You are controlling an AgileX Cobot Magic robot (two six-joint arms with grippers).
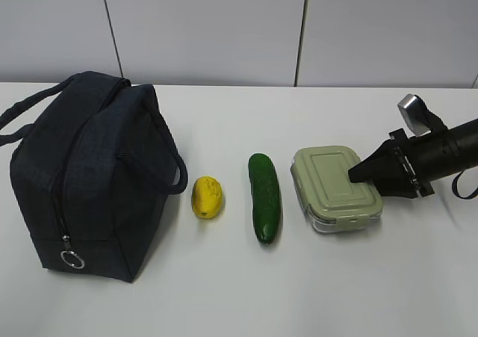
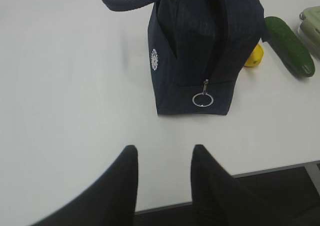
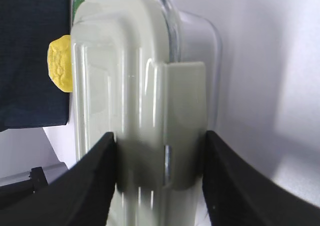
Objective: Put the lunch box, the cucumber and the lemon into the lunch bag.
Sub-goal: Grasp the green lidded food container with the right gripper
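A white table [image 1: 239, 292] is being occupied by four things in a row, as seen in the exterior view: the lunch bag [image 1: 82, 172] at the left, then the lemon [image 1: 208, 196], the cucumber [image 1: 265, 197] and the lunch box [image 1: 336, 189] at the right, each apart from its neighbour. The bag is being kept upright with its zipper open and the ring pull [image 1: 72, 259] hanging at the near end; its handles are drooping to both sides. Nothing is being seen between the bag and the other items. The right gripper [image 3: 160, 178] is being held at the lunch box's right end, its fingers [image 3: 95, 186] spread moderately and pressed against both sides of the sage-green lid clip [image 3: 182, 126]; the box is being gripped while resting on the table. The left gripper [image 2: 162, 186] is being held above the table edge, near the bag's ring end, its fingers [image 2: 125, 181] parted narrowly with nothing between them.
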